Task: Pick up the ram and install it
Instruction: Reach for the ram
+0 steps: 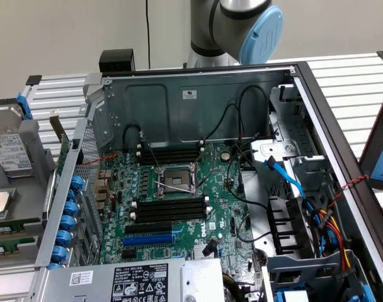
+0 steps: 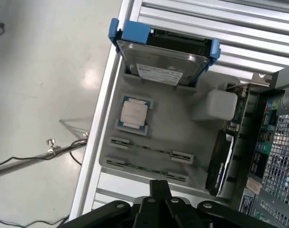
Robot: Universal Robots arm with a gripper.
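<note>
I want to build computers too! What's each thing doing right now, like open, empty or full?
computer case, side open.
memory slots, empty.
blue slot, empty.
ram sticks, on edge in the gray tray, not picked up.
hard drive, in its blue bracket on the tray.
chip, lying flat in the tray.
end effector, hangs above the tray near the ram sticks.

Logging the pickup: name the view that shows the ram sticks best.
Wrist view: both ram sticks lie full-length in the gray tray. The exterior view cuts them off at its left edge.
</note>
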